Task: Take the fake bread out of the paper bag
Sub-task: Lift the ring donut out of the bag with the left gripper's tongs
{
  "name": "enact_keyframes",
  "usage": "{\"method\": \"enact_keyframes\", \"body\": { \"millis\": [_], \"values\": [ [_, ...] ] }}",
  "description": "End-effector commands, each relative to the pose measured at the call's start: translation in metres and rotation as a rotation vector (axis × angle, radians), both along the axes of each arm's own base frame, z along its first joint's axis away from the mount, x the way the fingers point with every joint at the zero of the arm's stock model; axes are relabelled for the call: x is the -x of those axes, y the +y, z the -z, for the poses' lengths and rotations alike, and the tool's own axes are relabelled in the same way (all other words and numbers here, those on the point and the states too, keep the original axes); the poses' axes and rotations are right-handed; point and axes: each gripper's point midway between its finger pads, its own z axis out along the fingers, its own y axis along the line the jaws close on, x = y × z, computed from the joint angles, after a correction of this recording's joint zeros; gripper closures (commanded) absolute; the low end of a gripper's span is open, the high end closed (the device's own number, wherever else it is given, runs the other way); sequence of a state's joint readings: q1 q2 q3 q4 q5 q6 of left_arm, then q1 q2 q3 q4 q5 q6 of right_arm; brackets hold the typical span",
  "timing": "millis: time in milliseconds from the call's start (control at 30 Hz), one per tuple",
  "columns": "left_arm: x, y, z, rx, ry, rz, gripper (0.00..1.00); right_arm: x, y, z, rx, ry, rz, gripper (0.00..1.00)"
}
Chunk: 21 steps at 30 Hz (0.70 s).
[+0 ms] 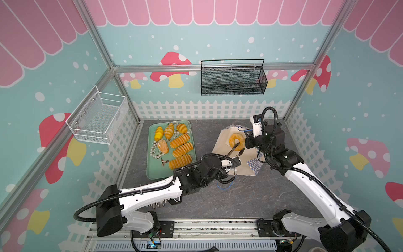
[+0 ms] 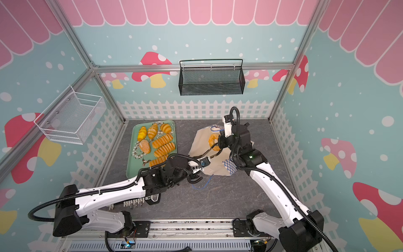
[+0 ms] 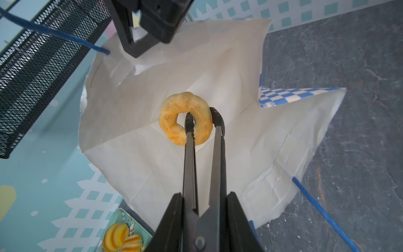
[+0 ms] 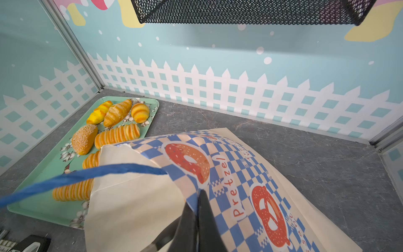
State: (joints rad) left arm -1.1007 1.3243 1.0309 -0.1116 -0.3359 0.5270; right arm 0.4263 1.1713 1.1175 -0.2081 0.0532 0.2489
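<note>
Golden ring doughnut (image 3: 168, 119) is found gripped across its ring by black tongs (image 3: 189, 163); the tongs are clamped in the left gripper (image 3: 204, 218). The doughnut is seen against the cream inner face of the paper bag (image 1: 222, 141), right of centre in both top views. The bag's checkered rim is pinched by the closed right gripper (image 4: 197, 209). Seven further pastries (image 1: 181, 150) are laid on the green tray (image 1: 157, 170), left of the bag on the bench (image 1: 250, 196).

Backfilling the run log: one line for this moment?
left gripper: shut on tongs | tongs: pinching ring doughnut over paper bag | right gripper: shut on paper bag rim | tray: seven pastries
</note>
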Motion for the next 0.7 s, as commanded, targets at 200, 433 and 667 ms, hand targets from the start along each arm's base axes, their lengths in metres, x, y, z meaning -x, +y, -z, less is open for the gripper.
{"method": "enact_keyframes", "body": {
  "millis": [200,433,667],
  "values": [
    [0.025,0.031,-0.033,0.057,0.007,-0.02,1.0,-0.011,-0.001,-0.027,-0.035,-0.031,0.039,1.0],
    [0.037,0.057,-0.057,0.112,0.021,-0.036,1.0,-0.016,-0.001,-0.026,-0.035,-0.015,0.055,1.0],
    [0.05,0.08,-0.086,0.194,0.056,-0.045,1.0,-0.027,0.001,-0.027,-0.031,-0.005,0.074,1.0]
  ]
}}
